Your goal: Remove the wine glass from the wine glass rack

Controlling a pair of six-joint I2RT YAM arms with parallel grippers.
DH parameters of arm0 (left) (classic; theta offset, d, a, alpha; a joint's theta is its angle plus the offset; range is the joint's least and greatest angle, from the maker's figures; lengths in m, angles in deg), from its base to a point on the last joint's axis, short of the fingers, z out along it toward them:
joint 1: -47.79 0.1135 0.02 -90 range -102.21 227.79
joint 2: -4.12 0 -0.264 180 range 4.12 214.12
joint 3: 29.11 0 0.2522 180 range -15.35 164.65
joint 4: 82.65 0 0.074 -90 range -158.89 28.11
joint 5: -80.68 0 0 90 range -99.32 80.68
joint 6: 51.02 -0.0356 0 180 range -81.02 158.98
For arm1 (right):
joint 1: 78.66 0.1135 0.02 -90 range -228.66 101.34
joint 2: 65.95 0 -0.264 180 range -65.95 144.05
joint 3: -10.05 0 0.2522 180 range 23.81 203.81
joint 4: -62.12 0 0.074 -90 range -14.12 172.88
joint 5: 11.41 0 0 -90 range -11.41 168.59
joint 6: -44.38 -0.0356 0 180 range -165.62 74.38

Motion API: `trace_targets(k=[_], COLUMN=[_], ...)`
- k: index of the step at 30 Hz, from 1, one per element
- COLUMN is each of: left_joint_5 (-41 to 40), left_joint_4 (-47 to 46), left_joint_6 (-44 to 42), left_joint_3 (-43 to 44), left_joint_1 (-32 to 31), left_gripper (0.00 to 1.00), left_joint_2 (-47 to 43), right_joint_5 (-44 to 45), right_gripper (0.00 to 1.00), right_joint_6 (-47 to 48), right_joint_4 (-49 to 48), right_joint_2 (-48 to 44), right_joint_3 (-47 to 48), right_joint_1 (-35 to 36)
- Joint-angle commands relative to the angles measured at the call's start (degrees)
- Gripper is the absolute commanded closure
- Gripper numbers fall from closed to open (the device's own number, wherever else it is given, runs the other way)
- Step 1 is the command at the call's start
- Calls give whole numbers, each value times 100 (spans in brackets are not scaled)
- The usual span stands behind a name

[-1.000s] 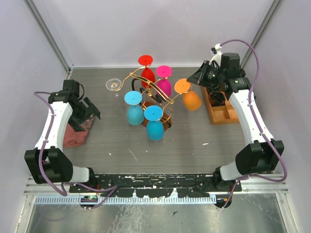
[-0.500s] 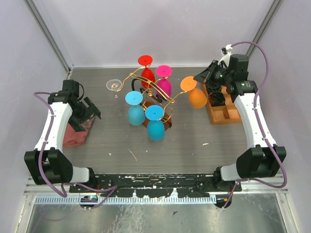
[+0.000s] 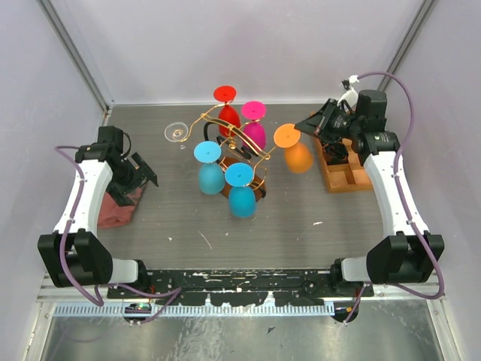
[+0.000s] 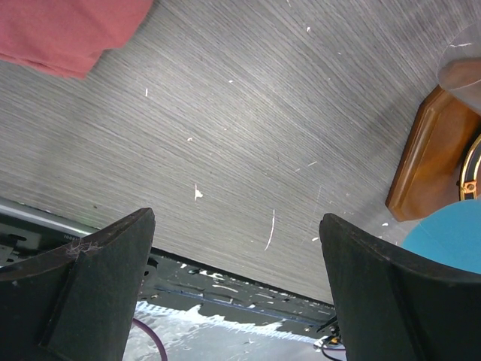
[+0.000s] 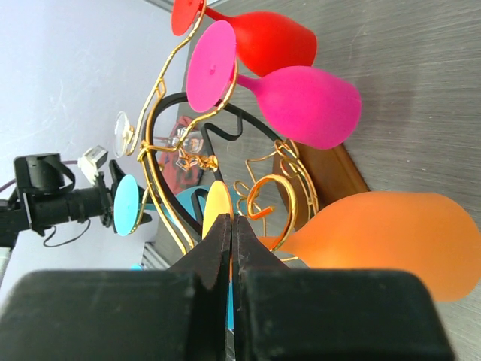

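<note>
one wide grey table (image 3: pixel 301 218), streaked like brushed wood, carried everything. at its middle stood the rack (image 3: pixel 242 144): thin gold wire curled into scrolls round a black loop, on a glossy brown base. the scrolls were shaped to catch a glass by its flat foot so that the bowl hung below. to my right sat the orange tray (image 3: pixel 353 180), boxy and divided. to my left lay a soft red cloth (image 3: pixel 116 210), crumpled. the red glass (image 3: pixel 228 113), the pink glass (image 3: pixel 254 134) and two blue glasses (image 3: pixel 210 179) (image 3: pixel 240 201) hung foot-up, opaque, smooth and tulip-round. the orange glass (image 3: pixel 298 158) was at the rack's right edge, its bowl slanting toward the tray. i could not tell whether its foot (image 5: pixel 216 207) was free of the wire. my right gripper (image 5: pixel 231 222) had its fingers pressed together on the rim of the orange glass's flat foot. i judged that the narrowest hold, and one that let the foot slide out along the wire. my left gripper (image 4: pixel 234 222) hung spread wide over bare table beside the cloth, holding nothing.
</note>
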Motion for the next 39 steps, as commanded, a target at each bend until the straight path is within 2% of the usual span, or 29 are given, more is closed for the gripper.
trace_targets(k=[1, 10, 22, 30, 34, 39], left_joint_5=[104, 241, 284, 285, 334, 566], left_joint_4=[-118, -191, -253, -250, -257, -324], left_joint_6=[-1, 4, -56, -146, -219, -259], left_joint_3=[-148, -273, -373, -344, -290, -296], left_joint_1=[-17, -12, -17, -16, -13, -8], left_gripper=[2, 2, 2, 2, 2, 2], left_joint_2=[-118, -83, -102, -70, -21, -27], right_joint_5=[-503, -868, -200, 262, 920, 2733], right_gripper=[99, 99, 99, 99, 99, 99], right_joint_6=[-352, -747, -884, -800, -344, 732], right_joint_4=[-642, -996, -1197, -1172, -594, 1144], right_joint_2=[82, 637, 1046, 1013, 692, 446], right_joint_3=[101, 514, 1449, 1546, 1559, 2030], right_joint_1=[84, 206, 91, -407, -834, -1054])
